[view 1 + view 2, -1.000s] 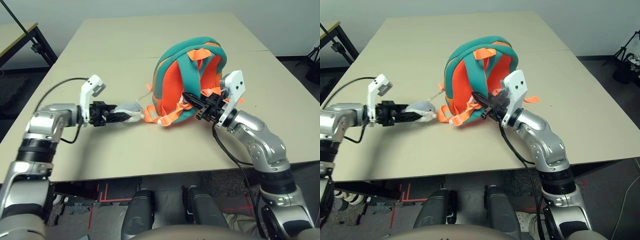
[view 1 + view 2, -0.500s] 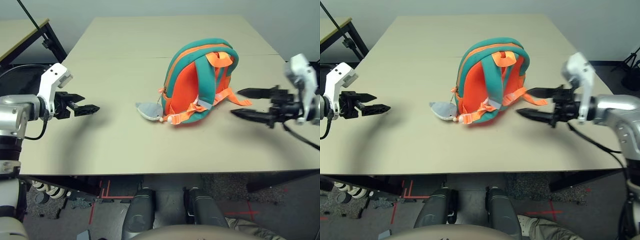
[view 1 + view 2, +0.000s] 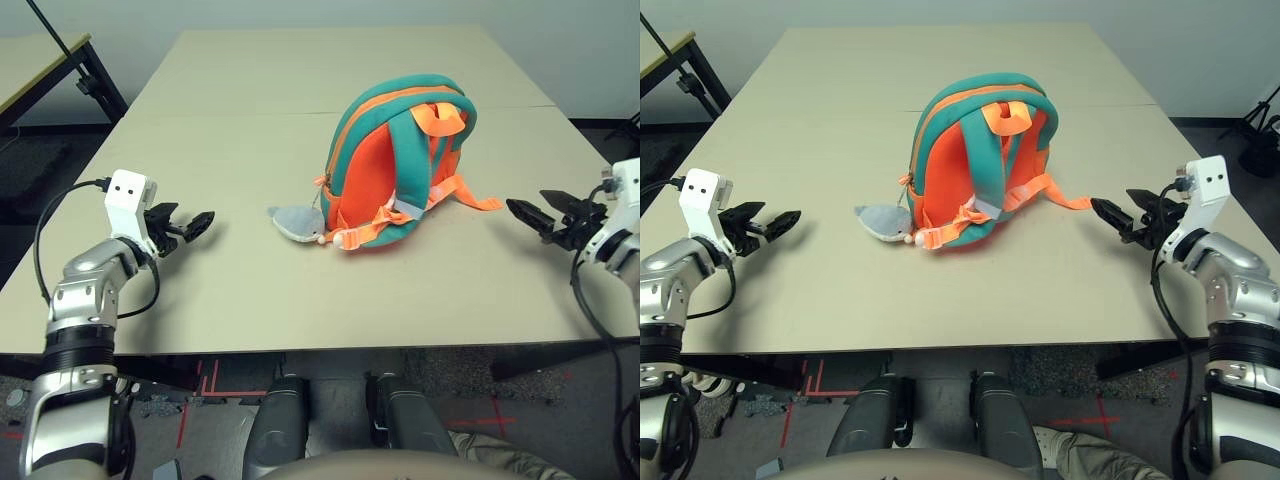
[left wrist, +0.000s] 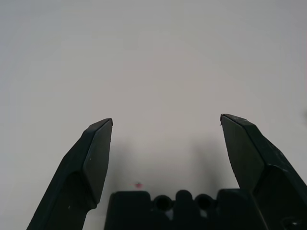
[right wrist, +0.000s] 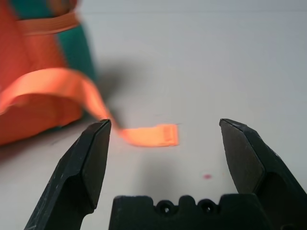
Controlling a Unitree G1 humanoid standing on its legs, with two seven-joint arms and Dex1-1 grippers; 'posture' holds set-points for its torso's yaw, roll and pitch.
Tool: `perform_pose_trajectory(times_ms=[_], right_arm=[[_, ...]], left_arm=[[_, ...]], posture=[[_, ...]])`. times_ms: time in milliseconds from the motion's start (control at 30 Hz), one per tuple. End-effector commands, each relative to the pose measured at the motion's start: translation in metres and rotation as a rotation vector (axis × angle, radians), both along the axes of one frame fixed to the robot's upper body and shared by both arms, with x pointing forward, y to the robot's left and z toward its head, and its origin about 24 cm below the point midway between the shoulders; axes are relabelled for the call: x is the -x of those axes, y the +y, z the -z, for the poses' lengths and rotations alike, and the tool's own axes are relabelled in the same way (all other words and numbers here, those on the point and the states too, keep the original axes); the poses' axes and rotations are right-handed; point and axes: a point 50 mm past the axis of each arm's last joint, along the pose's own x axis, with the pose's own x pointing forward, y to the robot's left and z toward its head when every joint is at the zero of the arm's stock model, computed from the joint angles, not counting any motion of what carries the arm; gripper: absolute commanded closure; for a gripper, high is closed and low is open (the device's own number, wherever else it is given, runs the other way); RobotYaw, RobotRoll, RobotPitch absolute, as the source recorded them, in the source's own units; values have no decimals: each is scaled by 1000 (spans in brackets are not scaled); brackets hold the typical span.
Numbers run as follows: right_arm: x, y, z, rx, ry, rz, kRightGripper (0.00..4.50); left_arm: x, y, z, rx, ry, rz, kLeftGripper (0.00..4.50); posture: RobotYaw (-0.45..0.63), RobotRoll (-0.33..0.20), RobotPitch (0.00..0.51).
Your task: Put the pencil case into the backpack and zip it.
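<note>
1. Both pulled back with fingers wide apart and empty: left gripper (image 3: 190,224) far from the backpack (image 3: 395,165), right gripper (image 3: 1122,216) just past the orange strap end (image 5: 152,135)
2. Backpack standing mid-table, shark toy (image 3: 297,222) beside it; pencil case not seen, probably inside
3. Best to confirm zip fully closed before resting
4. Compared with a second ago: no longer at the bag, right fingers opened

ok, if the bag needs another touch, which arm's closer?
Right, probably. The right gripper is open beside the loose strap end of the backpack. The left gripper, also open, sits farther off over bare table.
</note>
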Motion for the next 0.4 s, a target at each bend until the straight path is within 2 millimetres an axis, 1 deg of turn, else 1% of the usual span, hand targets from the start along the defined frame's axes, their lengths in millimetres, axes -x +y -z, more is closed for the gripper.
perform_pose_trajectory(times_ms=[33,100,233,333,400], right_arm=[[-4,-7,3,18,-115,210,36],[-7,-6,7,26,-147,283,36],[-12,2,16,-18,-171,350,36],[-17,8,20,-36,-186,430,36],[-18,11,23,-37,-185,452,36]], left_arm=[[-1,6,5,-14,-73,-138,0],[-2,4,8,4,-92,-171,0],[-8,-4,13,19,-112,-191,0],[-11,-3,19,33,-119,-287,0],[-12,-5,23,17,-122,-304,0]], posture=[[148,0,112],[149,0,108],[163,0,103],[156,0,95],[151,0,92]])
